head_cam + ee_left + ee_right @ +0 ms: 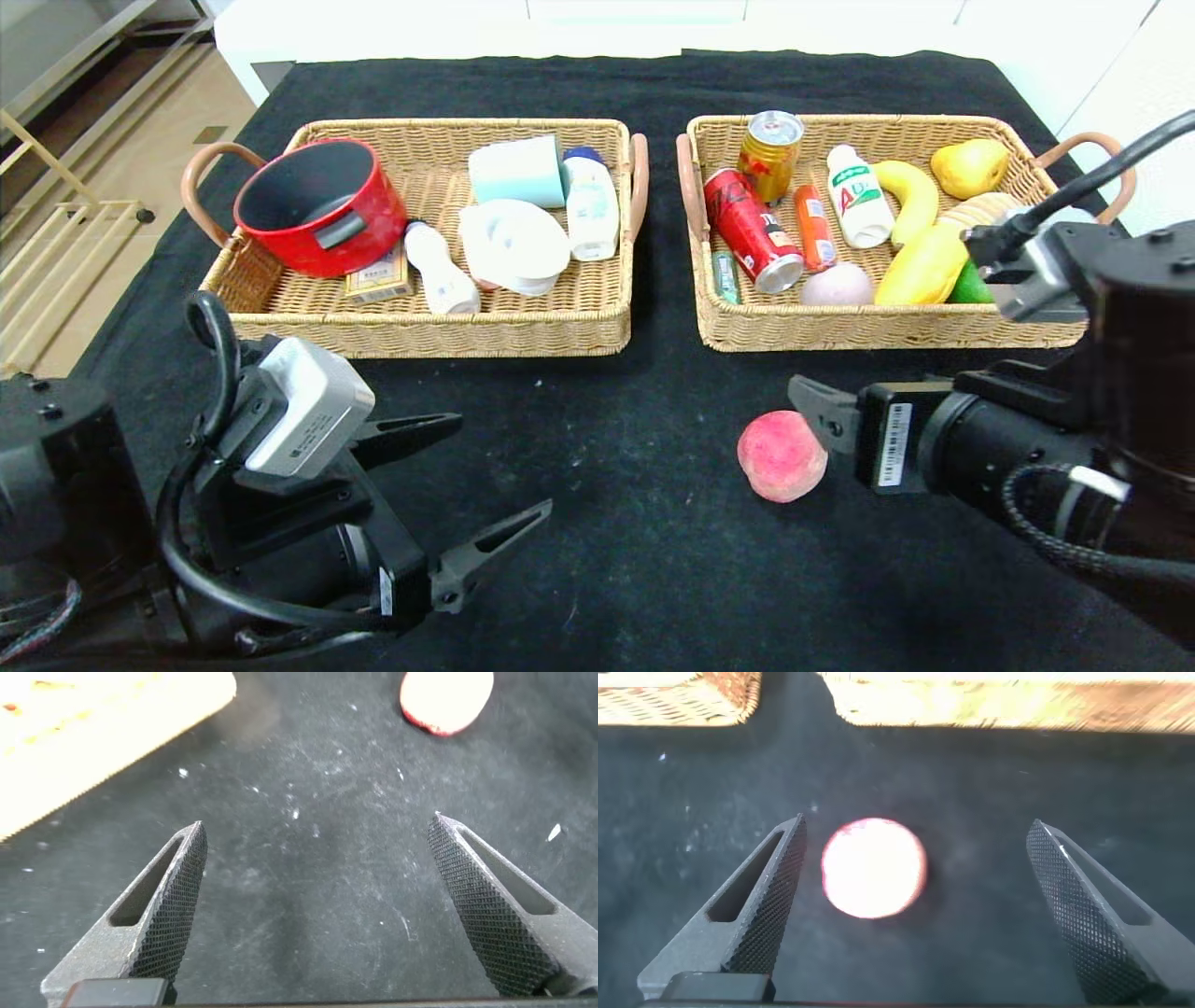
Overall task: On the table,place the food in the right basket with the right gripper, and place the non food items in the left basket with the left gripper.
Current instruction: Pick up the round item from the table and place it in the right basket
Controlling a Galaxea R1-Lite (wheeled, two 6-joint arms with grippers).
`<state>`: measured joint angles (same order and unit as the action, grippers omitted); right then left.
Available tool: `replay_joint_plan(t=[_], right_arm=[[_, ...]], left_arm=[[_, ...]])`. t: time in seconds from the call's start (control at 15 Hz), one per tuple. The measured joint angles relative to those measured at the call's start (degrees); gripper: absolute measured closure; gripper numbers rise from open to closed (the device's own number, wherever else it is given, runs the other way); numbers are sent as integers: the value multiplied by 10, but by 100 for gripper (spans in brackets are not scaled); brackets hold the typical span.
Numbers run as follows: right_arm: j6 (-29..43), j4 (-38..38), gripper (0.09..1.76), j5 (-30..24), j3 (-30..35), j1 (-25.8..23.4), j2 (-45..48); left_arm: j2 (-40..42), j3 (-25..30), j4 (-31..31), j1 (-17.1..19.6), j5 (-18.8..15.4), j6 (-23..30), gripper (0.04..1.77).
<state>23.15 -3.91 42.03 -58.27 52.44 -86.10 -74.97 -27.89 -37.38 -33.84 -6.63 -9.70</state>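
A pink-red peach (782,455) (874,868) lies on the black table (635,560), in front of the right basket (887,327). My right gripper (801,431) (917,821) is open above the peach, which is still beyond the fingertips, closer to one, untouched. In the right basket lie a pale ball (837,285), a yellow fruit (924,266) and a sausage stick (814,227). The left basket (420,331) holds a white disc (513,245) and a white bottle (439,271). My left gripper (504,462) (318,819) is open and empty over bare cloth.
The left basket also carries a red pot (317,205), a pale box (518,170) and another bottle (591,205). Cans (752,229), a banana (910,191), a pear (969,166) and a drink bottle (859,196) fill the right basket. Both basket fronts border the cloth strip.
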Motion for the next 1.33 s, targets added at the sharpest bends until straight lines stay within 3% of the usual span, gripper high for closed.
replay_joint_plan(t=[0.2, 1.2, 1.33], right_arm=[[35, -3, 14, 16, -14, 2, -45], [53, -50, 14, 18, -17, -7, -153], [54, -51, 50, 18, -17, -10, -156]], left_arm=[[10, -3, 0, 2, 0, 0, 10], [31, -4, 0, 4, -3, 0, 9], [32, -3, 0, 4, -3, 0, 9]])
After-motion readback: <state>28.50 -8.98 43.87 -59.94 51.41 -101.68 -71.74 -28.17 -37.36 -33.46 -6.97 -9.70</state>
